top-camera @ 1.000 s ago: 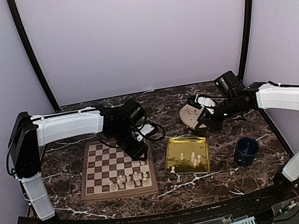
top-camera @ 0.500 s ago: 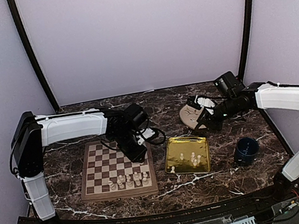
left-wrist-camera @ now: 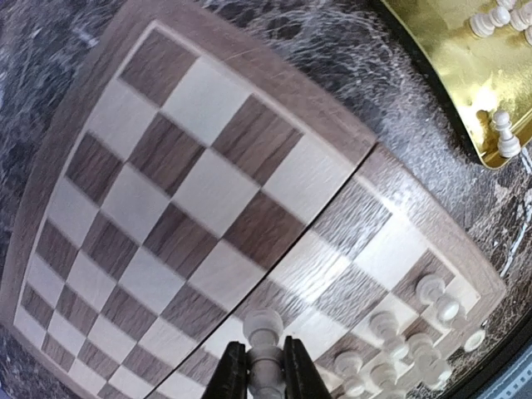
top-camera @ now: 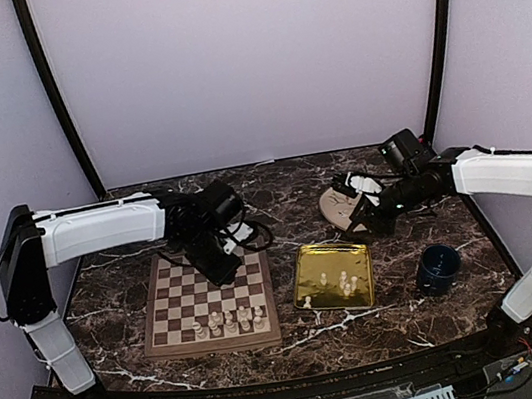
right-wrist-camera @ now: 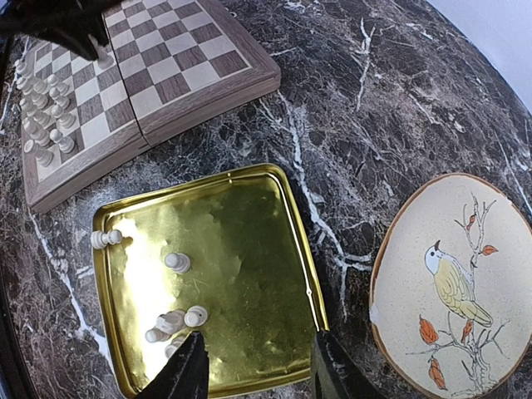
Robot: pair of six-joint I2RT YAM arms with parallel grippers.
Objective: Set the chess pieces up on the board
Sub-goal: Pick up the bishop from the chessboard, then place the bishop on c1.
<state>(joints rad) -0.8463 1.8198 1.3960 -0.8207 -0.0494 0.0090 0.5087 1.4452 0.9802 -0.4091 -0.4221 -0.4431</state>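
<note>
While my left gripper is clenched on a white piece above the board, I should set it upright on a free square by the standing pieces at the board's near edge. My right gripper gapes over the gold tray beside the board.

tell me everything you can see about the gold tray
The gold tray is a shiny, metal-looking rectangle with rounded corners and a low raised rim. It lies flat on the dark marble table, just right of the chessboard with a gap between them. A few small cream chess pieces sit inside, some upright, some tipped over. The right claw hangs open above one edge.
</note>
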